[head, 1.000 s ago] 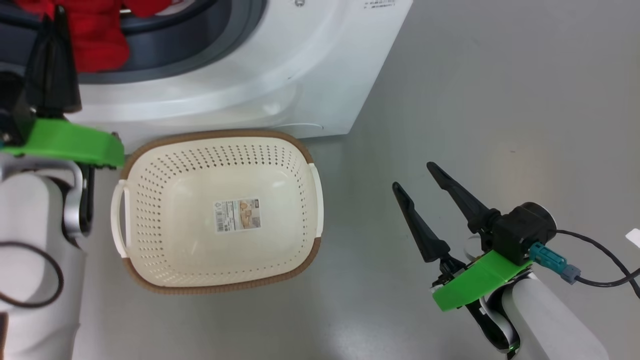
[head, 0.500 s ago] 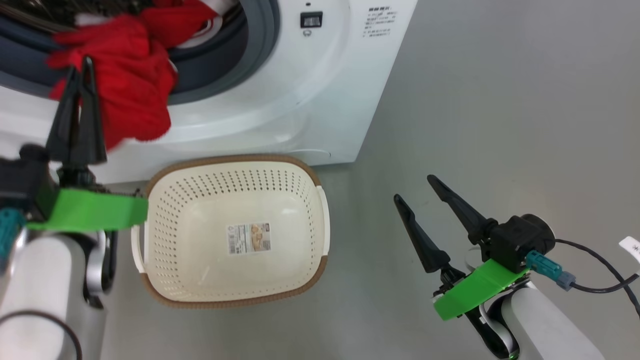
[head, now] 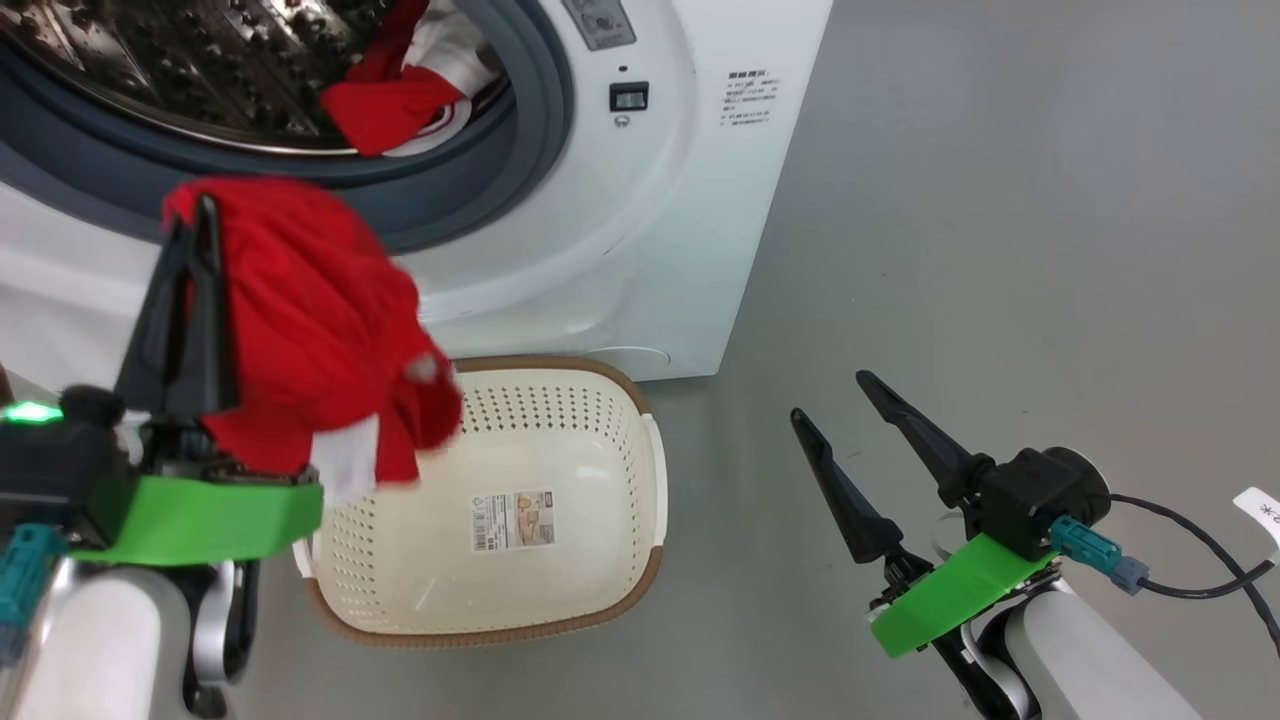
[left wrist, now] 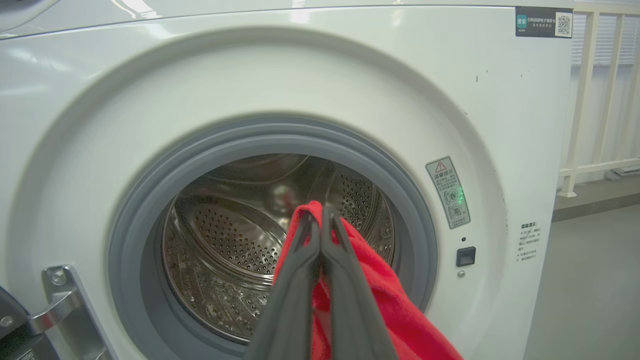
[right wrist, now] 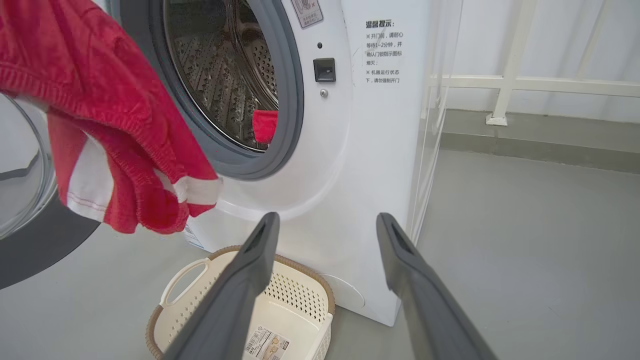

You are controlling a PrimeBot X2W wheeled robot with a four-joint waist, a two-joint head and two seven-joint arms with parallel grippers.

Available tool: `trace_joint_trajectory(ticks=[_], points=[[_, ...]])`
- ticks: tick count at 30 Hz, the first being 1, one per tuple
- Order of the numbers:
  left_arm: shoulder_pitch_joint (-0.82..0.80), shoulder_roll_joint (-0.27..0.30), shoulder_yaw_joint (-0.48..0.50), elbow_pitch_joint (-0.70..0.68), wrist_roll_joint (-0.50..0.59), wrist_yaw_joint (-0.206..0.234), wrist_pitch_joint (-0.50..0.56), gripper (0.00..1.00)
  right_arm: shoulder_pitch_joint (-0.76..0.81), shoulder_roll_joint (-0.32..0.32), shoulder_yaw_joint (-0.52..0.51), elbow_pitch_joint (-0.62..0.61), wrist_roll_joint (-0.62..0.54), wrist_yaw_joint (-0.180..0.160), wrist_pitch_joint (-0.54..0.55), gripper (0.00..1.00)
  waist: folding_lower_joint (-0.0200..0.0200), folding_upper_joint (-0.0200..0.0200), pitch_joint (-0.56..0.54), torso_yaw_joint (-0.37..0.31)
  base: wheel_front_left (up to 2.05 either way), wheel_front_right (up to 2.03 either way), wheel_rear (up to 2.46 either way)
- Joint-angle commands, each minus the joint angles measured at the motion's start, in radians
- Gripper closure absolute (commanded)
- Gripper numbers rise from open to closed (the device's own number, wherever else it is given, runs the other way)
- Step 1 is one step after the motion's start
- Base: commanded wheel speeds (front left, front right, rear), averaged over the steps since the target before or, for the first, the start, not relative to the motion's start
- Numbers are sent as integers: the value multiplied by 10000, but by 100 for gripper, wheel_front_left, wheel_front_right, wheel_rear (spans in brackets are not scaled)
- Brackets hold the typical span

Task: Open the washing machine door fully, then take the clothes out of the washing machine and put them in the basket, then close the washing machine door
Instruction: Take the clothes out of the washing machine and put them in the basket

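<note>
Red, bright red with white bands: that's the garment hanging at the left of the head view, and the left gripper has its two dark fingers pressed tight together on the top of it. It's clear of the washing machine and dangles in front of the upper-left corner of the basket. By the look of the right wrist view it's well above the basket, so it's out but not in yet! The right gripper sits at the lower right, fingers spread wide, holding nothing, well apart from the action.

So where do we stand? The door is swung open, its black rim and glass showing at the lower left of the right wrist view: first step done, we'd say. The basket is bare apart from the sticker on its bottom, so this looks like the first piece out. And there's more to fetch: a second red-and-white piece lies on the lip of the steel drum, near the top of the head view, left of centre, against the grey rubber ring. How much lies deeper in, we can't tell. After that, the door to shut.

Underfoot, a smooth grey floor with a soft sheen; the basket stands on it just in front of the machine's lower front. Beyond the machine, at the upper right of the wrist views, a white railing runs along a pale wall
</note>
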Motion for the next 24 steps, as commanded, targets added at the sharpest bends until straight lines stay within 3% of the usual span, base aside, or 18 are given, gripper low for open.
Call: trace_joint_trajectory(ticks=[1, 11, 15, 24], points=[[149, 267, 332, -237, -84, 64, 69, 100, 165, -45, 195, -217, 173, 63, -63, 0, 0, -1, 5, -12, 0, 0, 0], [244, -198, 57, 1755, -656, -171, -42, 100, -89, -60, 267, -278, 176, 63, -63, 0, 0, -1, 691, -126, 0, 0, 0], [-75, -450, -9, 3191, -992, -349, -70, 100, -250, -34, 270, -258, 160, 63, -63, 0, 0, -1, 1018, -191, 0, 0, 0], [-1602, -783, 161, 7101, -2079, -1235, 4, 100, -572, 201, 429, -208, 135, 63, -63, 0, 0, -1, 1839, -471, 0, 0, 0]])
